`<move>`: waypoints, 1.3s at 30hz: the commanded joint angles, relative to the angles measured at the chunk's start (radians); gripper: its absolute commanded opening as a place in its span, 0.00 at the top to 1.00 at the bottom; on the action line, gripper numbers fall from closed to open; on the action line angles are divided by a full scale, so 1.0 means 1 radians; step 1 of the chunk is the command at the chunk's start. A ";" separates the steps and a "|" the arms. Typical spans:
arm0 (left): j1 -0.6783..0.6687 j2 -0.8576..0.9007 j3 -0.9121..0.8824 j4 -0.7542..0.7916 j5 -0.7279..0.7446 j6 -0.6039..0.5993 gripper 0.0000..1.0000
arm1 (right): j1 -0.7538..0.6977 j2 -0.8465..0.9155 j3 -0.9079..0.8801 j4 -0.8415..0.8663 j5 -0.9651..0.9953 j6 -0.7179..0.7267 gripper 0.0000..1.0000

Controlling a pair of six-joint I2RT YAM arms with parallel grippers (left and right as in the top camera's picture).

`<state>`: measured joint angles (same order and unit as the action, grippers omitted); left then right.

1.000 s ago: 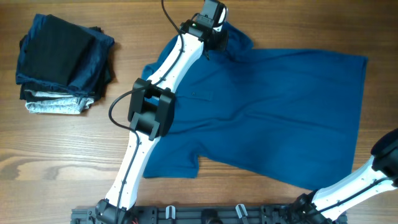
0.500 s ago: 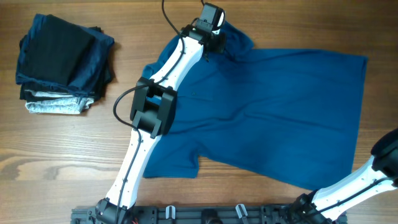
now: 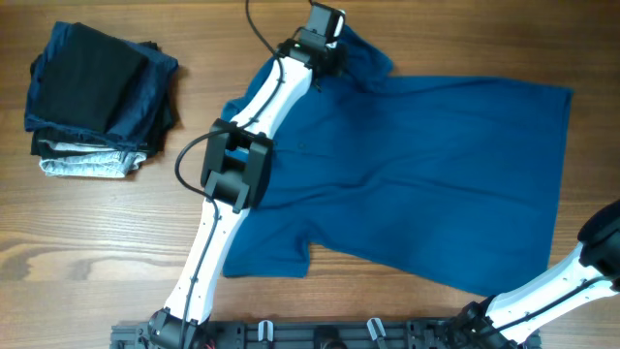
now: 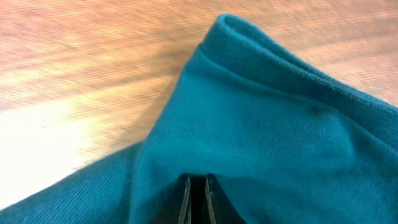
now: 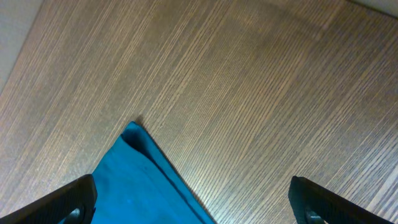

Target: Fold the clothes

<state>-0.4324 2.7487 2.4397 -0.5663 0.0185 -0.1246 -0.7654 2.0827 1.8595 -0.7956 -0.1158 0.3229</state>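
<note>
The medium-blue polo shirt (image 3: 436,174) lies spread open across the right half of the tabletop (image 3: 116,252), its collar end toward the left and its hem toward the right. The left arm (image 3: 262,107) reaches across it to the far sleeve (image 3: 368,60). Since a second ago the end of that arm has crept a little farther away and to the left, and the sleeve has been drawn along with it, the fabric around it no more bunched or creased than before. In the wrist view the left claw (image 4: 198,190) is pinched almost shut on a fold of the sleeve, and the knit rises from it in a tent toward the ribbed cuff. The right claw (image 5: 191,186) stands spread wide with nothing between its fingers, above bare wood and one corner of the shirt; it and the right arm (image 3: 572,281) have not shifted. The stack of dark folded garments (image 3: 97,97) at the far left is also where it was.
</note>
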 commanded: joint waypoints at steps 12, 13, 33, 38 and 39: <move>0.155 0.000 0.044 0.194 -0.039 -0.037 0.88 | 0.002 0.002 0.011 0.002 -0.012 -0.006 0.00; 0.155 -0.031 0.056 0.196 -0.039 -0.037 0.87 | 0.002 0.002 0.011 0.002 -0.012 -0.006 0.00; 0.230 -0.717 0.064 -0.875 -0.038 -0.255 0.07 | 0.002 0.002 0.011 0.002 -0.012 -0.006 0.00; 0.293 -0.768 0.064 -0.971 0.059 -0.284 0.01 | 0.002 0.002 0.011 0.002 -0.012 -0.006 0.00; 0.297 -0.769 0.064 -0.984 0.059 -0.284 0.00 | 0.002 0.002 0.011 0.002 -0.012 -0.006 0.00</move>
<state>-0.1570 2.0354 2.5011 -1.5307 0.0319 -0.3843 -0.7654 2.0827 1.8595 -0.7956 -0.1158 0.3233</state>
